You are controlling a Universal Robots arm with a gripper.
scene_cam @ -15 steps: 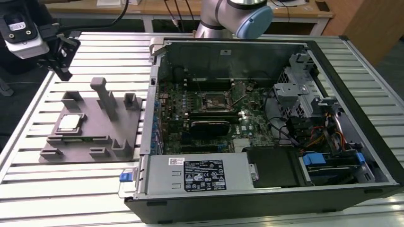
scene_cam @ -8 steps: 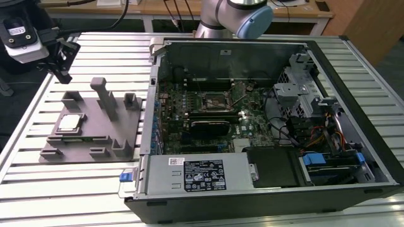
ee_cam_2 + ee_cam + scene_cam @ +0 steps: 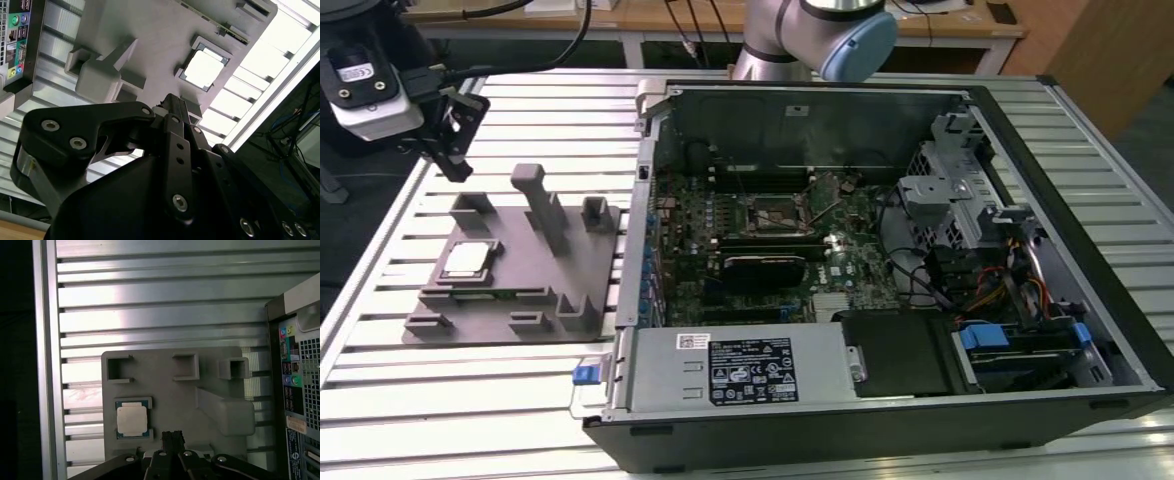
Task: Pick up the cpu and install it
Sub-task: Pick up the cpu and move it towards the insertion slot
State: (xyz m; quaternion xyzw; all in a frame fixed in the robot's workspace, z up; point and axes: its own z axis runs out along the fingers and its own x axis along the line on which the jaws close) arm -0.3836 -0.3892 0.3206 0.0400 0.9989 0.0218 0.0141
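Pincer (image 3: 172, 437), matte black, near square silvery cpu (image 3: 132, 420) (grey fixture (image 3: 170, 395))

One cpu (image 3: 464, 262), one tray (image 3: 520, 272), one case (image 3: 854, 442)

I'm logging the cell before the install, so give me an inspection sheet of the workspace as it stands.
Surface: slotted metal table, bearing a grey holder and an open computer case.
Job's things: cpu lies flat in a holder pocket, not yet picked up.
Clutter: nothing seen.
Grippers: gripper hangs above the holder's edge, apart from the cpu.
Cables: coloured wires inside the case; black cable at the exterior view's upper left.
Surroundings: wooden desks behind the table.
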